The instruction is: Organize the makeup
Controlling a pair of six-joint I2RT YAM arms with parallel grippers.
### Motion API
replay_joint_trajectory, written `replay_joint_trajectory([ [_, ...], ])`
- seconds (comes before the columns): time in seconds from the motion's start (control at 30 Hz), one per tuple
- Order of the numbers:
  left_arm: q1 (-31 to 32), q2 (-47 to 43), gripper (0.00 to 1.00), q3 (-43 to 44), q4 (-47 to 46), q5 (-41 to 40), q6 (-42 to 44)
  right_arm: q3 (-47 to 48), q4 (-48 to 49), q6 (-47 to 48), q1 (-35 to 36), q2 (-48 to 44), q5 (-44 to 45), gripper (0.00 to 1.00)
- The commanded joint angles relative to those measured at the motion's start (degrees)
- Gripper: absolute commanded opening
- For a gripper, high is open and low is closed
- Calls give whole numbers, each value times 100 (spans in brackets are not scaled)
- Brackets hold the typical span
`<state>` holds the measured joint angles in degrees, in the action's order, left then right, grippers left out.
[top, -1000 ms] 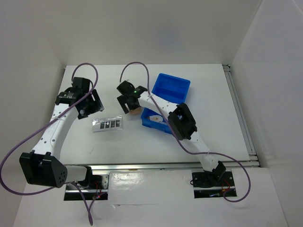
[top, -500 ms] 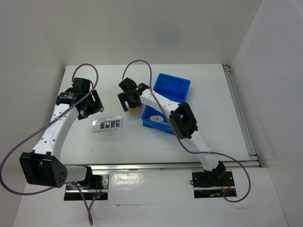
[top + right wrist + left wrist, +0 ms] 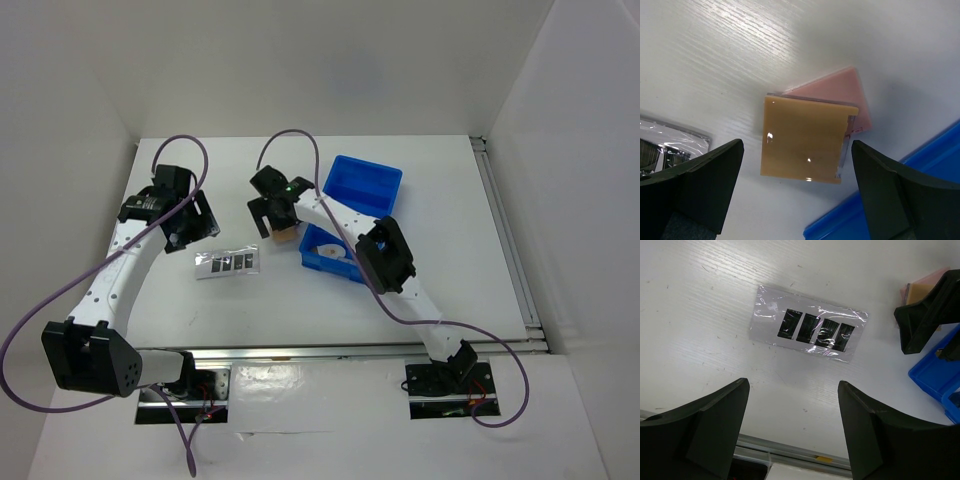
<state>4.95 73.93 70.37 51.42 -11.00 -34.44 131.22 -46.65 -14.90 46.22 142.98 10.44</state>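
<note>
A tan square pad [image 3: 805, 137] lies on a pink sheet [image 3: 840, 90] on the white table, just left of the blue bin [image 3: 350, 215]. My right gripper [image 3: 797, 185] is open above the pad, its jaws wide on either side of it, not touching. The pad shows in the top view [image 3: 285, 234] under that gripper [image 3: 272, 208]. A silver-grey palette strip with four dark pans [image 3: 810, 329] lies flat; it also shows in the top view [image 3: 227, 263]. My left gripper [image 3: 792, 435] is open and empty, above the table just left of the strip. A white oval compact [image 3: 327, 250] lies in the bin's near compartment.
The blue bin's near corner shows in the right wrist view [image 3: 910, 190] and in the left wrist view [image 3: 935, 380]. A metal rail [image 3: 350, 350] runs along the table's near edge. White walls enclose the table on the left, back and right.
The right gripper has shifted slightly right and toward the back over the tan pad between one second ago and half a second ago. Since then nothing has visibly moved. The left arm has stayed still.
</note>
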Motion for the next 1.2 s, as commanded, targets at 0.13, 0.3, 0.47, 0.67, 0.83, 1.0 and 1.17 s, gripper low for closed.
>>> replay_joint_trajectory([
  [0.13, -29, -169, 85, -58, -88, -147, 130, 282, -28, 83, -25, 212, -103, 96],
  [0.3, -29, -169, 85, -111, -88, -148, 130, 282, -28, 83, -25, 213, -103, 94],
  [0.47, -29, -169, 85, -111, -88, -148, 130, 282, -28, 83, -25, 213, -51, 82],
  [0.67, -82, -221, 85, -164, -88, -200, 130, 334, -81, 145, -25, 266, 54, 81],
  [0.83, -82, -221, 85, -164, -88, -200, 130, 334, -2, 145, -25, 56, 108, 69],
  [1.0, -82, -221, 85, -111, -88, -252, 130, 850, 183, 145, -86, -296, -130, 61],
  [1.17, -82, -169, 85, 21, -35, -306, 130, 1160, 367, 145, -253, -577, -130, 61],
])
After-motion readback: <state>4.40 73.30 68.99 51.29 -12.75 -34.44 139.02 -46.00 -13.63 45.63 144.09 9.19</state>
